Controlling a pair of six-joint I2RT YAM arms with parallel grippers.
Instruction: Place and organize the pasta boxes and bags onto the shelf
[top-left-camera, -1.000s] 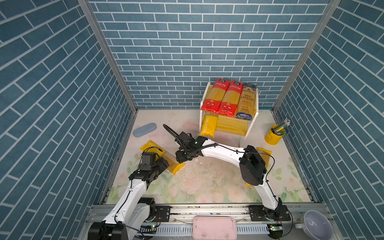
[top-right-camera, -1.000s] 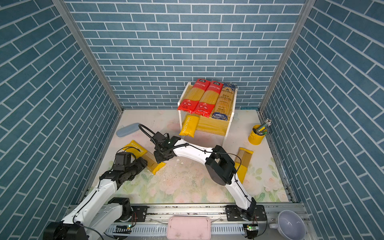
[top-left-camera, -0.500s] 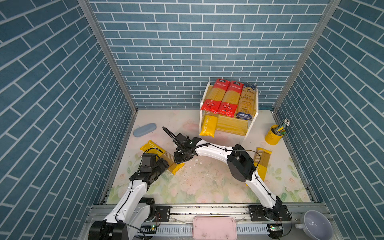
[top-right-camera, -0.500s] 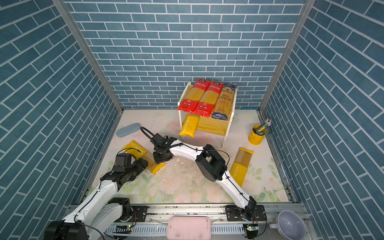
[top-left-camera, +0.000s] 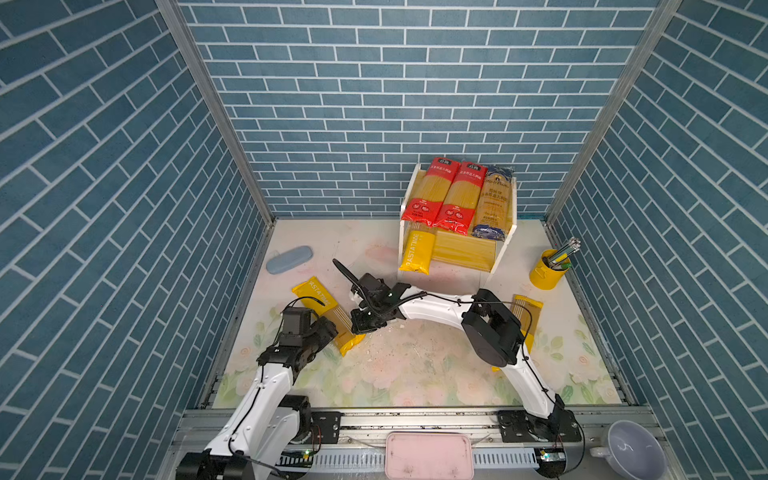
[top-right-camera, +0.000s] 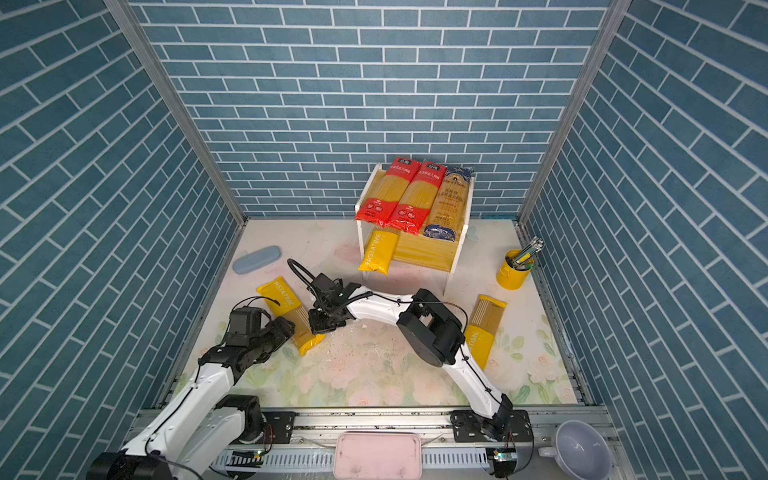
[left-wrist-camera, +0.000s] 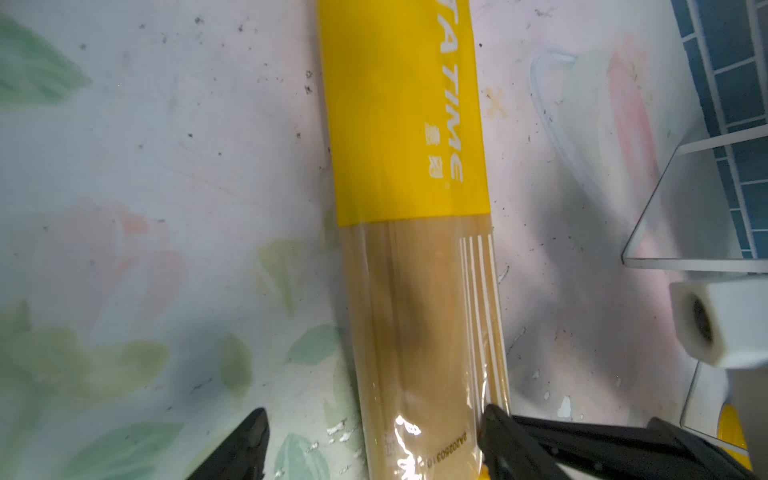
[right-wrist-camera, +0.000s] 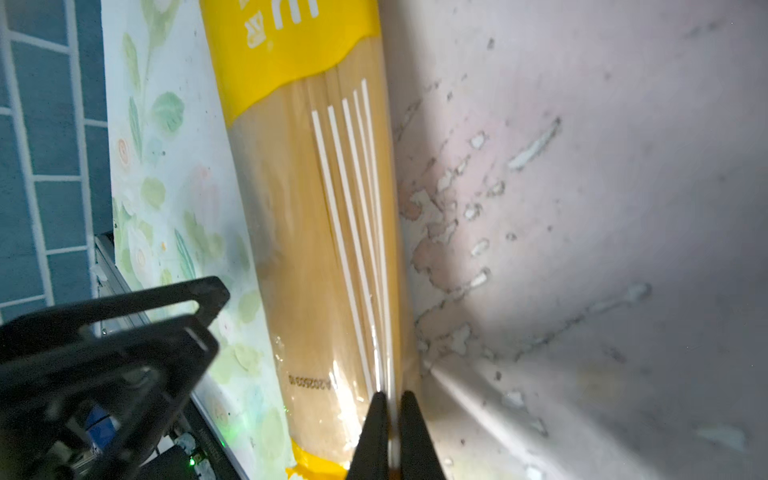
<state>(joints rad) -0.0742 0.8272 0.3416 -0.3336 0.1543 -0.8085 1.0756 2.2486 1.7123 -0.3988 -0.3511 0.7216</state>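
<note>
Since a second ago: the right gripper (top-left-camera: 360, 326) has come down toward the mat (top-left-camera: 415, 374), left of centre in both top views, and its jaws have drawn together. The right elbow swung left, then part of the way back. The left arm has barely shifted.

Right gripper: closed, pinching the thin side edge of the loose PASTATIME packet (top-left-camera: 320, 296) along its clear section. The right wrist view shows both fingertips (right-wrist-camera: 376, 419) pressed onto the film.

Left gripper (top-left-camera: 328, 332): wide open, jaws astride the same packet's clear section. One finger (left-wrist-camera: 498, 432) touches the packet's edge; the other stands clear on the mat.

Loose PASTATIME packet: flat on the mat, diagonal, yellow end toward the upper left.

Shelf (top-left-camera: 465, 253), right of centre by the back wall. Upper board: two red packets (top-left-camera: 428, 195) and the blue-ended packet (top-left-camera: 492, 203), side by side. Lower board: shelved PASTATIME packet (top-left-camera: 417, 253) at the left, its end overhanging the front.

Striped packet (top-left-camera: 527, 309): on the mat at the right, partly hidden by the right elbow.
</note>
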